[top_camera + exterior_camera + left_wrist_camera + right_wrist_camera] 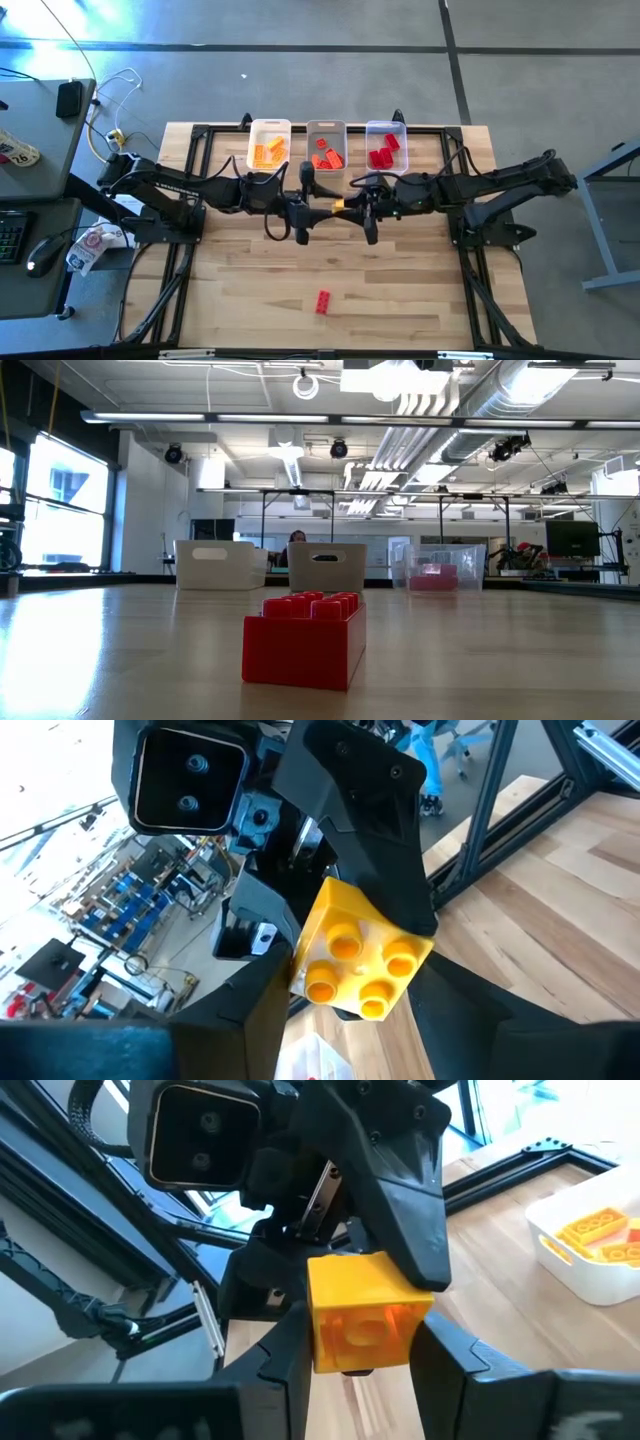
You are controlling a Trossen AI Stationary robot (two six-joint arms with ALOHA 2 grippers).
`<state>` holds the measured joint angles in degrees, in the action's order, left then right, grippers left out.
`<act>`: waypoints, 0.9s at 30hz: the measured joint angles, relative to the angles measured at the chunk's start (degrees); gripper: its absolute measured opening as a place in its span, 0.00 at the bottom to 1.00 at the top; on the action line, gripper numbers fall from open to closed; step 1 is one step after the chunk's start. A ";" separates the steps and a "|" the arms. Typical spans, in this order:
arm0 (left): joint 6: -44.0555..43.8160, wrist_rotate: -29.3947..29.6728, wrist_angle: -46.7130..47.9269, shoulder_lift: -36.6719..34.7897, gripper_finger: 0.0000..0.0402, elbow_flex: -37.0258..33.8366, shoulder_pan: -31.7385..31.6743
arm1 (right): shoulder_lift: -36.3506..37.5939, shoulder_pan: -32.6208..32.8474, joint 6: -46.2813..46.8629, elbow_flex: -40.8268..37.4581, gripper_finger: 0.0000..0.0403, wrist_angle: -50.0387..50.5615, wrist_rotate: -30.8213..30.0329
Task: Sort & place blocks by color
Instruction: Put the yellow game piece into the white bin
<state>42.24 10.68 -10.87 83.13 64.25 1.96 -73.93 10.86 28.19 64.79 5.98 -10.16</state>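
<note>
Red and studded, a lone block (303,638) sits nearest the front edge of the wooden worktop (400,290), well apart from everything else. Beyond it, above the middle of the worktop, the two dark arms meet tip to tip. The right tool (358,207) is closed on a yellow block (340,206), which hangs in the air between the two tools. The left tool (318,208) is up against the same block from the other side; whether it grips the block cannot be told. Farther back, three small bins stand in a row along the far edge. The white bin (251,148) on the left holds yellow-orange blocks (268,152). The grey bin (325,127) in the middle holds orange-red blocks (327,156). The clear bin (386,127) on the right holds red blocks (384,153).
</note>
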 joint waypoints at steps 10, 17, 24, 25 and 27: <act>1.96 -0.22 0.28 0.00 0.30 0.00 0.00 | 0.04 0.01 3.33 0.00 0.26 -0.02 1.30; 1.24 0.72 0.44 0.00 0.29 0.00 0.04 | 0.00 -0.01 1.41 0.00 0.39 -0.22 0.53; 0.82 5.42 3.54 0.00 0.28 0.02 0.06 | -0.13 -0.03 -0.70 -0.09 0.49 0.21 -4.05; 0.85 6.52 3.96 0.00 0.28 0.02 0.07 | -0.13 -0.06 -0.41 -0.09 0.50 0.20 -4.30; 0.95 7.76 4.68 0.00 0.28 0.02 0.00 | -0.13 -0.06 -0.17 -0.09 0.53 0.21 -4.44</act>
<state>43.19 18.44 -6.19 83.13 64.27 1.96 -74.06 10.81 28.01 64.71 6.19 -14.60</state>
